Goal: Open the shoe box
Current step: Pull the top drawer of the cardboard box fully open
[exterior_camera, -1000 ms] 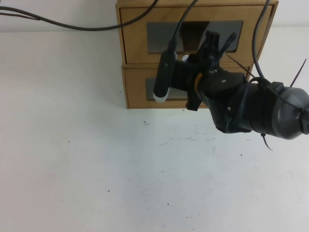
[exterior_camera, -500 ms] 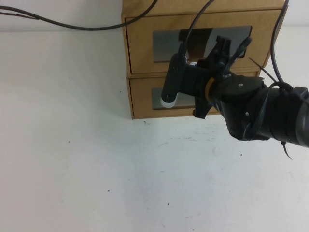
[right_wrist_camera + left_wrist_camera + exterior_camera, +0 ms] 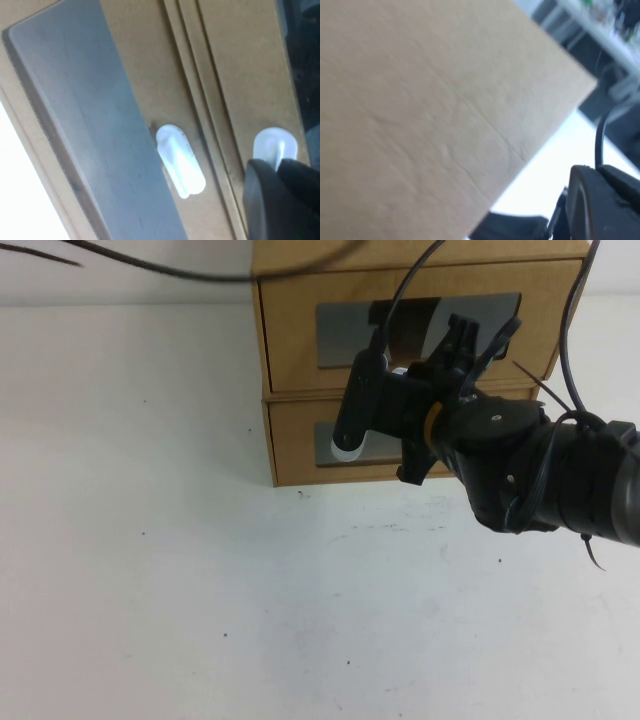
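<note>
Two brown cardboard drawer-type shoe boxes are stacked at the back of the table, the upper box on the lower box. Each has a grey window on its front. My right gripper is up against the upper box's front. In the right wrist view my right gripper is shut on a white handle, and a second white handle sits free beside a grey window. The left wrist view has my left gripper close beside a flat cardboard face of a box.
The white table stretches in front of the boxes. The right arm's black body and its cables hang over the boxes' right half. A black cable runs along the back left.
Over the last second the stacked boxes and my right gripper have shifted right and nearer. In the last half second they hardly moved; the back-left cable has risen.
</note>
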Controlling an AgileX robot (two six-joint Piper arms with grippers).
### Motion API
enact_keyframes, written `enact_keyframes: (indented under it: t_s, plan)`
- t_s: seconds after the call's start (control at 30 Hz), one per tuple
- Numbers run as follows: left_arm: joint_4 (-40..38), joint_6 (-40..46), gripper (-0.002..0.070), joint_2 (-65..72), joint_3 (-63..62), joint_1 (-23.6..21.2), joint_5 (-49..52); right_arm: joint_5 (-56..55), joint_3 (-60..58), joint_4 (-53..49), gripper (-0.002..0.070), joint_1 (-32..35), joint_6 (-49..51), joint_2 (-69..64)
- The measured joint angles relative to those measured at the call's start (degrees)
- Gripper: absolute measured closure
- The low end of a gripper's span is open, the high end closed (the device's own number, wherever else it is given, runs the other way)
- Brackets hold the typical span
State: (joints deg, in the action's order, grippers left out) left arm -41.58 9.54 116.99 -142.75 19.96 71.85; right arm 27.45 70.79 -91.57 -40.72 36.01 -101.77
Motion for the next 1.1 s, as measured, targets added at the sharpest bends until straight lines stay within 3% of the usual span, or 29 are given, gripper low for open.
enact_keyframes:
  t_s: [0.13, 0.3, 0.7, 1.1]
  plan:
    - [5.0, -0.1, 0.068, 0.5, 2.5, 3.9, 0.6, 0.0, 0.0, 0.0, 0.0671, 0.0, 0.0, 0.0]
    - [6.9, -0.1, 0.068, 3.3, 4.2, 3.6, 0.7, 0.0, 0.0, 0.2, 0.0671, 0.0, 0.0, 0.0]
    - [4.9, 1.2, 0.068, 4.2, 4.2, 3.1, 0.6, 0.6, -0.7, 2.8, 0.0672, -0.4, -0.7, 0.8]
    - [1.2, 2.2, 0.068, 5.0, 4.2, 1.9, 1.1, -1.0, -9.1, 3.1, 0.0672, -1.3, 0.6, 7.8]
